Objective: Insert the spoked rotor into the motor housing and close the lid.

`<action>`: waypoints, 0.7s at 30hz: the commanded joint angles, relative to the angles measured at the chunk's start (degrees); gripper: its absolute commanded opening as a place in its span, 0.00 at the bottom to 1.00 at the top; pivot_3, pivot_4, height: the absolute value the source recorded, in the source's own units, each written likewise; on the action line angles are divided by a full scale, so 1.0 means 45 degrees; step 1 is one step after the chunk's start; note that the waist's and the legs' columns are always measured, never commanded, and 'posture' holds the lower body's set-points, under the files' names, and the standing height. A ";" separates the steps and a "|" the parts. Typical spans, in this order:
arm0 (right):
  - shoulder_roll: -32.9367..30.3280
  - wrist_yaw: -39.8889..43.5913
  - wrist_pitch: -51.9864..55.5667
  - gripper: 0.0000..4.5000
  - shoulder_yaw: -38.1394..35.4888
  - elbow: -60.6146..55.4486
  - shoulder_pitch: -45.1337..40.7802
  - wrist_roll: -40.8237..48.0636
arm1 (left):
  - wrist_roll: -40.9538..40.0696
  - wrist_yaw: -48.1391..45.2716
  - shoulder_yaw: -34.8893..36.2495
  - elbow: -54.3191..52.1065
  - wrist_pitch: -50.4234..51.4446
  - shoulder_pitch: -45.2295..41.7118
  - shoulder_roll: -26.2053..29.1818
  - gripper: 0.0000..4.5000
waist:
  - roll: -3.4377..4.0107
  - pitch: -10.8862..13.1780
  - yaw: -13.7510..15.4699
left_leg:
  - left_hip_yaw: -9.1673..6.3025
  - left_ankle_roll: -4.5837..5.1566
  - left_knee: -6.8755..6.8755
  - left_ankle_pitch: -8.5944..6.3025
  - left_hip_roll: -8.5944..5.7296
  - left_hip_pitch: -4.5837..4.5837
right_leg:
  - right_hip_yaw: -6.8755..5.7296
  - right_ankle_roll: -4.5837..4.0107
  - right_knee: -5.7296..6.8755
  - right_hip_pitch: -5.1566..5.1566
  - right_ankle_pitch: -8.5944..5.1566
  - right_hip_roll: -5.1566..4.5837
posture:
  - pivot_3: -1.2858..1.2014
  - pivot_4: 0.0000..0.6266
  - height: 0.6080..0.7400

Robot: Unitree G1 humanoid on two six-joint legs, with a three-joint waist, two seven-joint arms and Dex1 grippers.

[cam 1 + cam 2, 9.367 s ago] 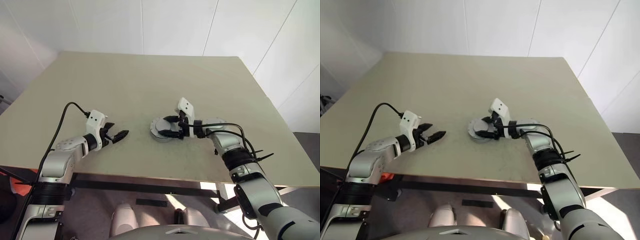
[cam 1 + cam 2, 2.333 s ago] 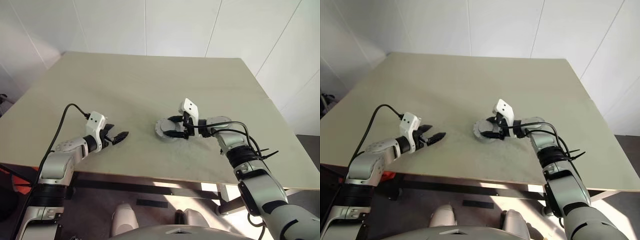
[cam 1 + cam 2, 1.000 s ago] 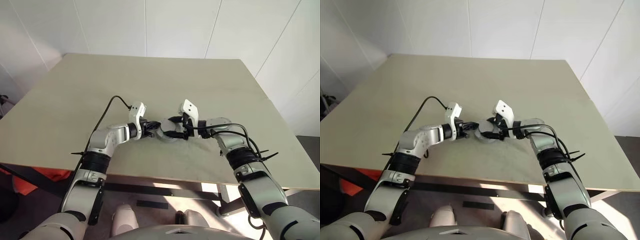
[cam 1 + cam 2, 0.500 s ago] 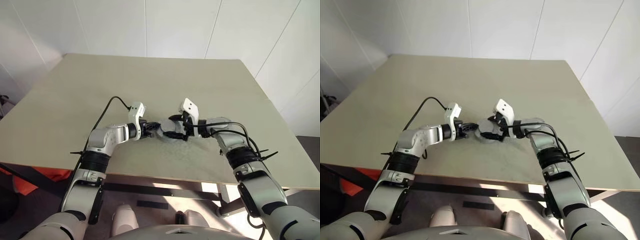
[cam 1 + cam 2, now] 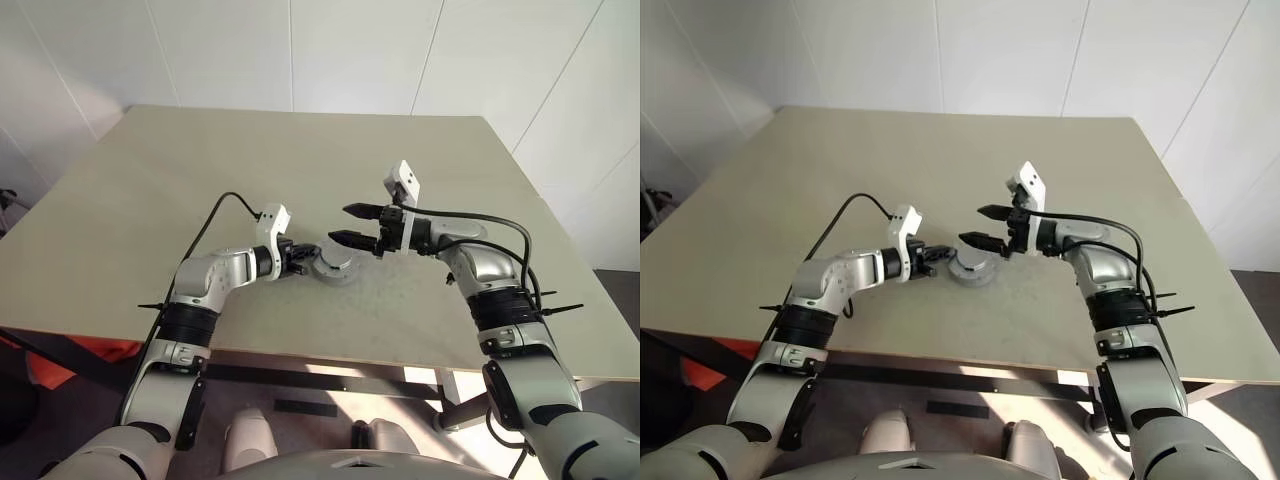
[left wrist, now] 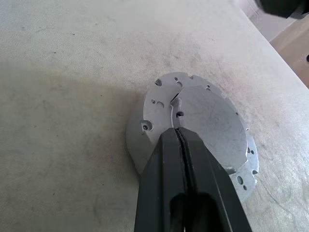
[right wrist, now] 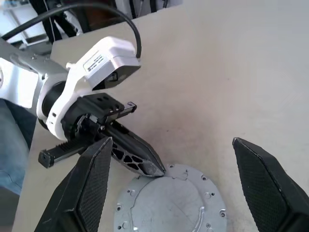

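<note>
The round grey housing (image 5: 331,266) lies flat on the worktop (image 5: 200,170), near the middle of its near edge, flat face up; being round, it has no long axis. From the wrist views that upper face is a plain pale plate with small holes round the rim, so whether this is the housing's back or a cover I cannot tell.

The left pincer (image 6: 178,140) has its two fingers pressed together, tips resting on the plate at its rim. The right pincer (image 5: 353,225) hangs above the housing, apart from it, fingers spread wide and empty.

A second ago the right pincer sat low around the housing; it has since lifted clear and opened fully. The left pincer has stayed put.

The right wrist view shows the left fingertips (image 7: 153,166) at the plate's rim.
</note>
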 commanded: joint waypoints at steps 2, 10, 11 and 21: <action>-0.0690 -0.0604 0.1871 1.00 -0.0890 0.1716 -0.0442 0.0392 | 0.0101 0.0061 -0.0254 -0.0008 0.0100 0.0139 -0.0058 0.00 | 0.0000 0.0000 0.0020 | 0.0000 -0.0001 0.0000 0.0000 -0.0007 -0.0002 | 0.0001 0.0001 0.0000 0.0001 0.0000 -0.0005 | 0.52 0.00 1.00; -0.1136 -0.0360 0.4814 1.00 -0.1175 0.2444 -0.0628 0.1042 | 0.0108 -0.0001 -0.0283 -0.0057 -0.0005 0.0214 -0.0068 0.00 | 0.0044 0.0014 0.0017 | 0.0003 -0.0005 -0.0012 0.0003 -0.0009 -0.0004 | 0.0002 0.0006 -0.0003 -0.0012 -0.0003 -0.0005 | 0.52 0.00 1.00; -0.1116 -0.0337 0.5247 1.00 -0.1203 0.2326 -0.0607 0.1184 | 0.0108 0.0001 -0.0277 -0.0067 -0.0009 0.0222 -0.0064 0.00 | 0.0044 0.0014 0.0023 | 0.0003 -0.0005 -0.0012 0.0003 -0.0012 -0.0006 | 0.0002 0.0006 -0.0003 -0.0012 -0.0004 -0.0007 | 0.52 0.00 1.00; -0.0758 -0.0677 0.6856 1.00 -0.0608 0.0683 0.0434 0.1405 | 0.0080 0.0104 -0.0161 -0.0398 -0.0063 0.0463 -0.0023 0.00 | 0.0048 0.0016 0.0045 | 0.0006 -0.0023 -0.0015 0.0014 -0.0010 -0.0004 | 0.0003 0.0010 -0.0005 -0.0012 -0.0006 -0.0007 | 0.52 0.00 1.00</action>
